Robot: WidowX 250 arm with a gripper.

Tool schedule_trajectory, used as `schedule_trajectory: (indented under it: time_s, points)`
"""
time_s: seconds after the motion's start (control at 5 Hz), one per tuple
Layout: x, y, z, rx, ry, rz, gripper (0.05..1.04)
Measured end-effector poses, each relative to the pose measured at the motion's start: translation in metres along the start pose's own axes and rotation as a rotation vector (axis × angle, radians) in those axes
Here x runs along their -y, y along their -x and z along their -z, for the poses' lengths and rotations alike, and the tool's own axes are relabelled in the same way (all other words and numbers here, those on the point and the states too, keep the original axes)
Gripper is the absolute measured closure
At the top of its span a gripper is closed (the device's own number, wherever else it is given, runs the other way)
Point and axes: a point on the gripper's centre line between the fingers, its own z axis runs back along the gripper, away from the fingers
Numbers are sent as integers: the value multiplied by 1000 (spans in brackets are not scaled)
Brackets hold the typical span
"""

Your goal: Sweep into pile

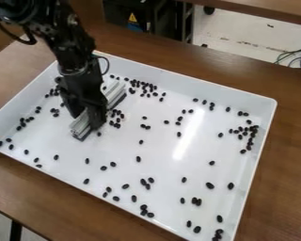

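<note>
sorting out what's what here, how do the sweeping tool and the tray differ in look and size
The sweeping tool is a narrow, ridged bar, while the tray is broad and shallow with a raised rim. The tool has a dark strip along its lower edge; the tray is plain white. The gripper covers the tool's middle, while the tray lies on the table. Both are mostly pale.

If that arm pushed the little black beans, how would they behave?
The black beans look rounded, so they may roll a little when pushed. On the glossy white tray they would probably slide easily. Lying loose and separate, some might scatter.
</note>
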Motion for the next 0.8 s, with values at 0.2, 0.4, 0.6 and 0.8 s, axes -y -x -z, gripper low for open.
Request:
schedule_trajectory:
  time_s: [0.2,0.4,0.6,0.8]
  points:
    - [-2,4,0,-2,-21,-5,710]
    - [1,5,-13,5,10,-27,724]
    - [-3,-3,-26,0,42,-65,724]
    - [-30,3,-35,-17,52,-147,725]
